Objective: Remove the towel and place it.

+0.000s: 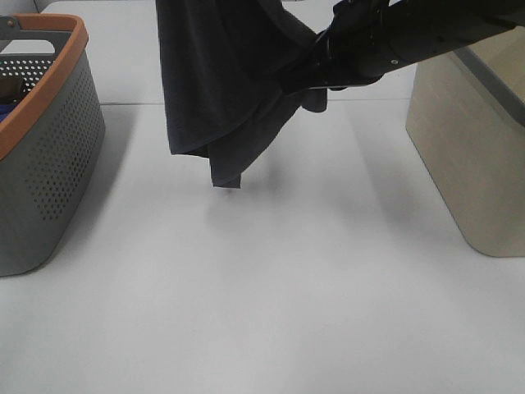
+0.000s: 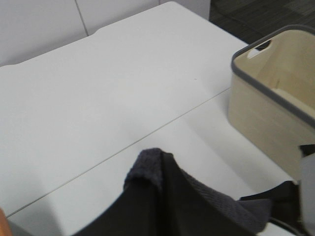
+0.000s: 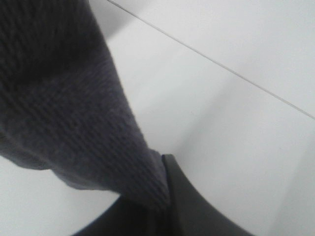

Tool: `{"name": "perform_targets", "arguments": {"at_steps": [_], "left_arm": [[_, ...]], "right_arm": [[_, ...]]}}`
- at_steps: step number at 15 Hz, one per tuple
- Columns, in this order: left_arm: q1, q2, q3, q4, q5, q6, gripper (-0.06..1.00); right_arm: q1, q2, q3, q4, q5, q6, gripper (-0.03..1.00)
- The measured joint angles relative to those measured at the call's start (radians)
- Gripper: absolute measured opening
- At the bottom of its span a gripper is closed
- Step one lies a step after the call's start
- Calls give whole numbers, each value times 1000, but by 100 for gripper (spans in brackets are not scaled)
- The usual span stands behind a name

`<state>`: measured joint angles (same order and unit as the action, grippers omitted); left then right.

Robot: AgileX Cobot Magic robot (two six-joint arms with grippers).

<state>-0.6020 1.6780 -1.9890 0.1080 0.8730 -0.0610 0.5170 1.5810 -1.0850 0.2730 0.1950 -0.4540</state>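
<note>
Clearly the removal half looks done: the towel (image 1: 217, 90) hangs in the air in the upper middle of the high view. Its lowest corner seems to dangle just above the white desk (image 1: 271, 287), with a faint shadow beneath it.

What is left, by my reading, is the placing. The towel lies in neither the grey, orange-rimmed basket (image 1: 57, 139) at the left edge nor the beige bin (image 1: 467, 164) at the right, and nothing shows which spot is meant.

The right gripper (image 1: 312, 78) reaches in from the upper right, and its fingers (image 3: 192, 206) are clamped on a bunched edge of the cloth. The towel's top runs out of the frame, so whatever holds it up there is hidden from the high view. The left fingers show only in the left wrist view, closed on the cloth.

The cloth is dark navy-charcoal, soft and looped in texture up close. It falls in loose lengthwise drapes with hemmed lower edges. No tag shows.
</note>
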Motion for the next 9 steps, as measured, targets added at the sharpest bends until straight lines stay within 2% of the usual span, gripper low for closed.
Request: {"name": "perform_targets", "arguments": {"at_steps": [2,5,7,8,9], "left_arm": [[5,32,0,93,67,-59,0],[42,93,0,118,152,-88,0],[51,130,0,118,200,-89,0],[51,142,0,117,219,-89,0],[51,165,0,116,252,-89,0]], "right_arm": [[-2,-42,-2,0,62,-1,0],[-2,-31,-84,-8,350,-55,0],[-2,-15,-153,-27,508,-45,0],[-2,-14,-181,-57,550,0,0],[-2,-12,-227,-192,582,185,0]]}}
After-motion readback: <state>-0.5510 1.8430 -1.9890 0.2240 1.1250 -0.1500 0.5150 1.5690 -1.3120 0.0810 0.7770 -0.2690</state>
